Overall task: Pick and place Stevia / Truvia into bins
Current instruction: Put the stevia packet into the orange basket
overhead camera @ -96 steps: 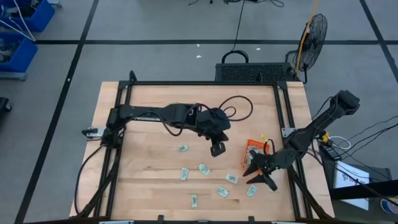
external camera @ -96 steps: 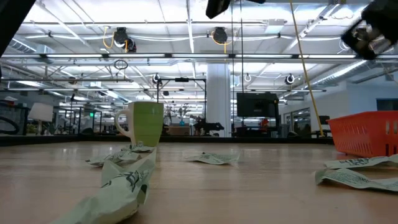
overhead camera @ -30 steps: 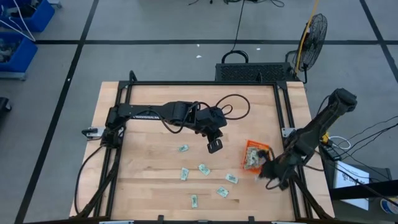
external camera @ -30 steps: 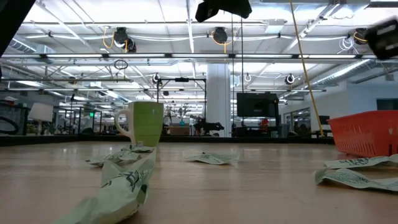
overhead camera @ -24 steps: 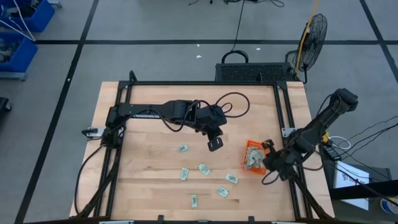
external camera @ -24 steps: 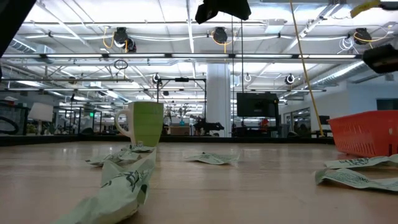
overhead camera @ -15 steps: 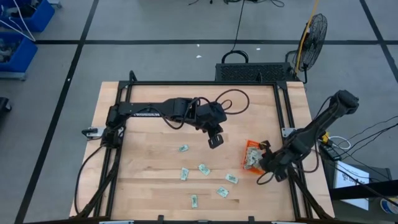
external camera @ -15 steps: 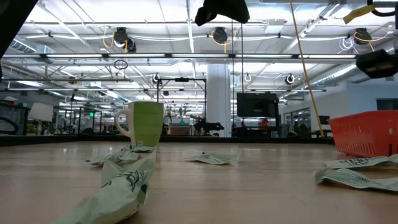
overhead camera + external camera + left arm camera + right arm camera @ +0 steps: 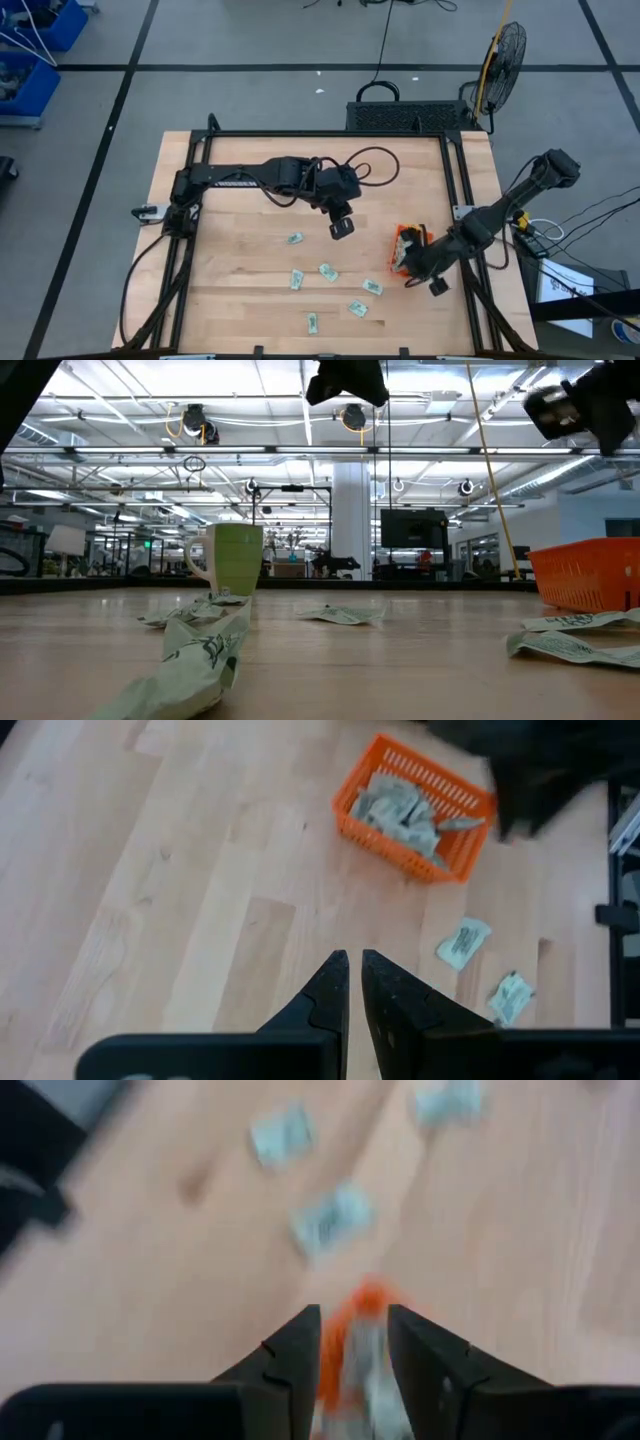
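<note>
We hold the right pincer (image 9: 408,272), fingers apart w/ nothing btwn, over the bin (image 9: 404,247); next, the packet (image 9: 372,287) at its 8 o'clock; left pincer (image 9: 349,982) nearly closed, empty.

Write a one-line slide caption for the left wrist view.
Left gripper, fingers nearly shut and empty, looks down on the orange bin holding Stevia packets, two loose packets lying beside it.

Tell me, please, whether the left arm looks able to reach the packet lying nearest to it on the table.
Probably yes. The left gripper hangs above bare wood, fingers shut and holding nothing, and the nearest packet lies flat in the open beside it. The right gripper is away at the orange bin.
</note>
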